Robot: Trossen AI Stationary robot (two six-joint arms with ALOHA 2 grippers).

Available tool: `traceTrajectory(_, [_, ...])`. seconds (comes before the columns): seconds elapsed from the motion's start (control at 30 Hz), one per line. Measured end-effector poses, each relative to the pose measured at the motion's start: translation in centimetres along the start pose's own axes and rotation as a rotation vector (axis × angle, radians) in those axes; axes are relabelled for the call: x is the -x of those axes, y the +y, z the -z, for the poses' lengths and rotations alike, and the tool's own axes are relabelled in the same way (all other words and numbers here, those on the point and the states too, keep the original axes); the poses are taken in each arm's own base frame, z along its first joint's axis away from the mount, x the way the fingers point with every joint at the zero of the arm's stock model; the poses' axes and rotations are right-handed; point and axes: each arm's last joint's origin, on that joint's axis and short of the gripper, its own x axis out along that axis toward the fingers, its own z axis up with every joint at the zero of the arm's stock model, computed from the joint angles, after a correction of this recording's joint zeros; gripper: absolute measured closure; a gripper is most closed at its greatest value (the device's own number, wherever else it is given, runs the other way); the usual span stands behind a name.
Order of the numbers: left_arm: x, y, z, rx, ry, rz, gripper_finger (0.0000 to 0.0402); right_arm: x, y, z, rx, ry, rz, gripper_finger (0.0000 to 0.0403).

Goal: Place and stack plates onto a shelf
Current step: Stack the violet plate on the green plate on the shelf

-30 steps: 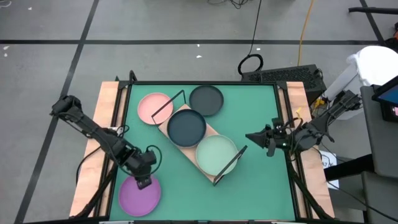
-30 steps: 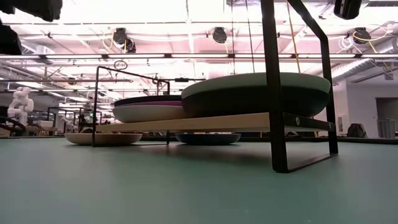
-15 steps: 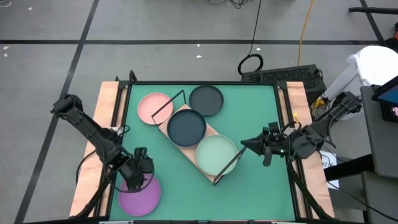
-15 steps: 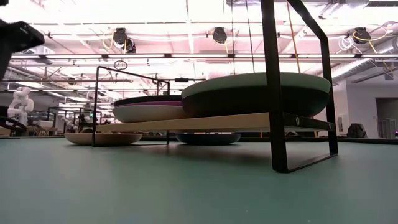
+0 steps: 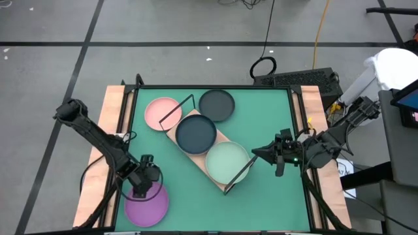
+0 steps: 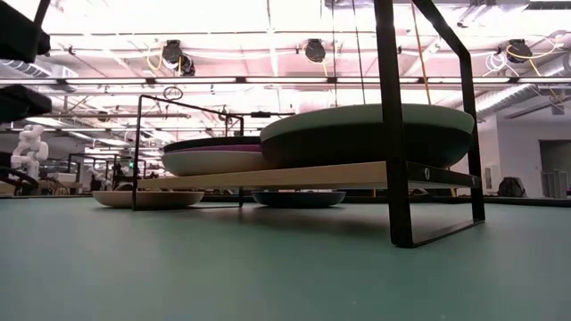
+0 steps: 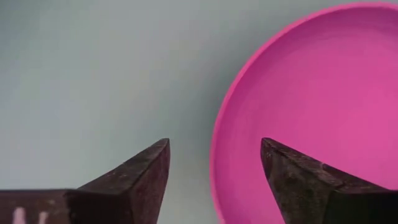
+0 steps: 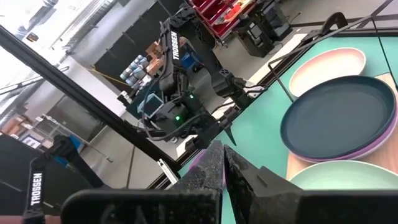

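Over the purple plate [image 5: 146, 202]'s rim — left gripper [image 7: 214, 180] spread (plate cut off); right gripper [image 5: 257, 152] pinched together.

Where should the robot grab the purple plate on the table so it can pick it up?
Probably at the rim. The purple plate lies flat on the table, so only its thin raised edge offers a hold. The open left gripper already straddles that edge from above, one finger outside, the other inside. Coming straight down there seems best.

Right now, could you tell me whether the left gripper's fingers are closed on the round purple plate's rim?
No: the left gripper stands open, its fingers straddling the round purple plate rim.
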Motion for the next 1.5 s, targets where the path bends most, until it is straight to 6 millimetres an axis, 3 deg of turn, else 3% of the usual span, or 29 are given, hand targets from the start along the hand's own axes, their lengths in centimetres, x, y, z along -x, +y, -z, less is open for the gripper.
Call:
traceTrajectory(0.27, [-1.5, 0.4, 0.7, 0.007, -0.023, 0.028, 0.0199, 0.0, 0.0, 0.0, -0.016, -0.002, 0.001, 0.0403])
traceTrajectory(0.63, [-2.9, 0.9, 1.7, -0.139, -0.029, 0.058, 0.0315, -0.5, -0.4, -0.6, -0.024, -0.032, 0.029, 0.0403])
traceTrajectory(0.8, [-2.8, 1.0, 1.5, -0.083, -0.023, 0.076, 0.0383, -0.9, -0.6, -1.1, -0.043, -0.064, 0.037, 0.0403])
traceTrajectory(0.87, [-2.7, 0.9, 1.3, -0.047, -0.022, 0.095, 0.0389, -1.1, -0.7, -1.4, -0.052, -0.080, 0.045, 0.0403])
traceTrajectory(1.17, [0.0, -0.2, -0.8, 0.034, -0.064, 0.041, 0.0392, -2.3, -0.1, -4.5, -0.033, -0.156, 0.131, 0.0403])
traceTrajectory(1.5, [4.8, -1.1, -4.1, 0.245, -0.147, 0.006, 0.0392, -4.6, 2.5, -8.3, 0.114, -0.058, 0.265, 0.0403])
